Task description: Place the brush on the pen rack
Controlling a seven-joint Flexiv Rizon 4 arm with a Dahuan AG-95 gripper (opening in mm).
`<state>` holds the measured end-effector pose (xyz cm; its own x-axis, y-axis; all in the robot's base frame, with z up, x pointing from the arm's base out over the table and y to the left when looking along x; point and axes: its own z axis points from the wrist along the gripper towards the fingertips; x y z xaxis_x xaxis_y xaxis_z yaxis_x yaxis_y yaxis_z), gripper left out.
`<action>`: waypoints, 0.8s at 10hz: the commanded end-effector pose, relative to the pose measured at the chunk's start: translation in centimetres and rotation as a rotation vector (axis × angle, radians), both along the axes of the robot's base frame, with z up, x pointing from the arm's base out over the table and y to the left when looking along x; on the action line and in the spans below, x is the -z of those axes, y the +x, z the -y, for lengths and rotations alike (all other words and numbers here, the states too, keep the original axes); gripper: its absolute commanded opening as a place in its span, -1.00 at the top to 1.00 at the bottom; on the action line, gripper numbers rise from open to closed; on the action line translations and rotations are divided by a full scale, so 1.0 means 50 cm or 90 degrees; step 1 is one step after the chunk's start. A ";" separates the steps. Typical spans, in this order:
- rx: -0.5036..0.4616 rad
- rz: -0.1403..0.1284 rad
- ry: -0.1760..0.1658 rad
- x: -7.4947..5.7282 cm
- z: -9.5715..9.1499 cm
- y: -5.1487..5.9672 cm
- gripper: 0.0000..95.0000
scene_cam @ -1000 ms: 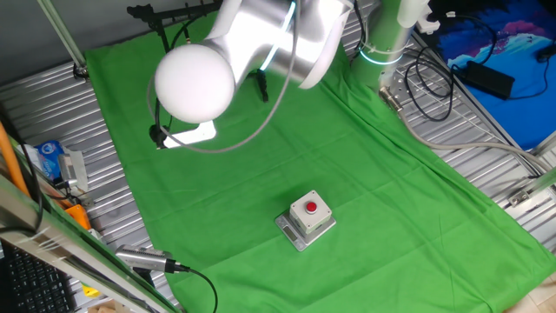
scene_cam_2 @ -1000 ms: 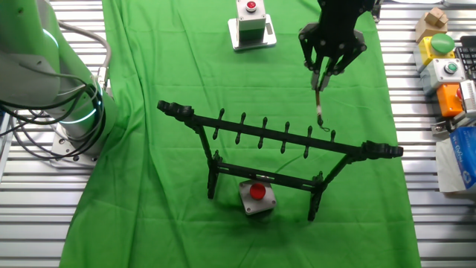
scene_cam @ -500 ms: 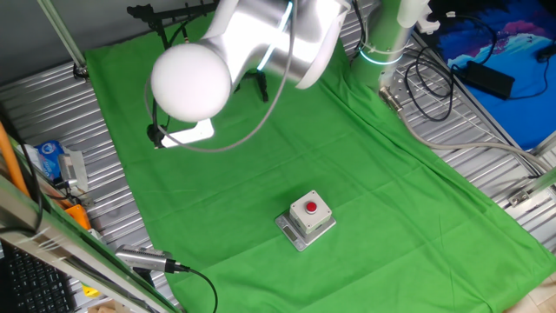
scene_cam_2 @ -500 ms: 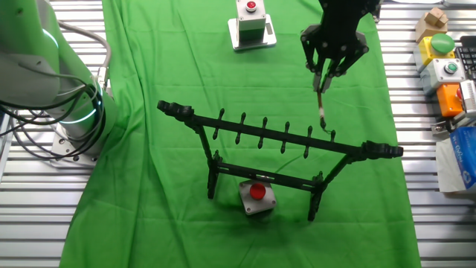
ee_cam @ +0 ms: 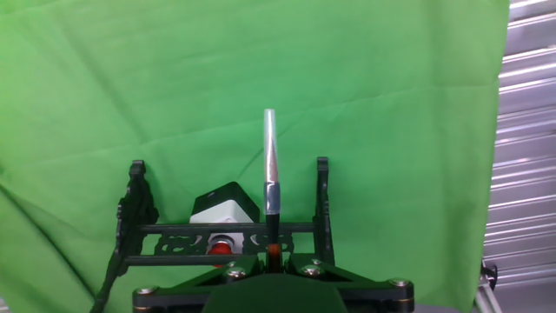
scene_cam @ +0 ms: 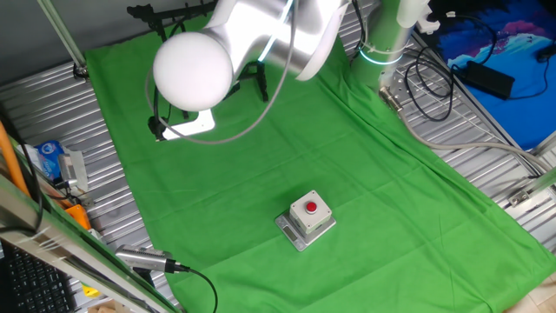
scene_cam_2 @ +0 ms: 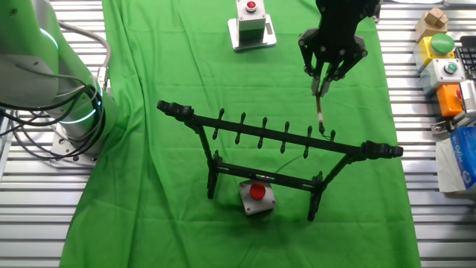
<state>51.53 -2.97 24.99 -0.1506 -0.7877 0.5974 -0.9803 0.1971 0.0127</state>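
Note:
In the other fixed view my gripper (scene_cam_2: 320, 88) is shut on the brush (scene_cam_2: 320, 112). The thin shaft hangs down from the fingers. Its lower end, with a small loop, sits right at the pegs near the right end of the pen rack (scene_cam_2: 223, 120)'s top crossbar. The hand view shows the brush (ee_cam: 270, 174) pointing away from my gripper (ee_cam: 273, 254), pale end farthest, with the black pen rack (ee_cam: 226, 229) below it. In one fixed view the arm hides gripper and brush. Only parts of the pen rack (scene_cam: 165, 12) show there.
One grey box with a red button (scene_cam_2: 257, 197) sits between the rack's legs, another (scene_cam_2: 251, 26) out on the cloth. Coloured button boxes (scene_cam_2: 446, 67) stand on the right, the robot base (scene_cam_2: 52, 74) on the left. A silver tool with a cable (scene_cam: 143, 258) lies beside the cloth.
The gripper has carried the brush a little closer to the rack; the brush's lower end now reaches the pegs at the right end of the crossbar.

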 end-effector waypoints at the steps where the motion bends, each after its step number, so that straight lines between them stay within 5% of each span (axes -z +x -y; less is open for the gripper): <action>1: 0.001 0.006 0.003 0.006 0.004 0.001 1.00; 8: 0.006 0.008 0.005 0.018 -0.001 0.009 1.00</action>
<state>52.02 -2.83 24.05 -0.1638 -0.7908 0.5897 -0.9786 0.2057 0.0041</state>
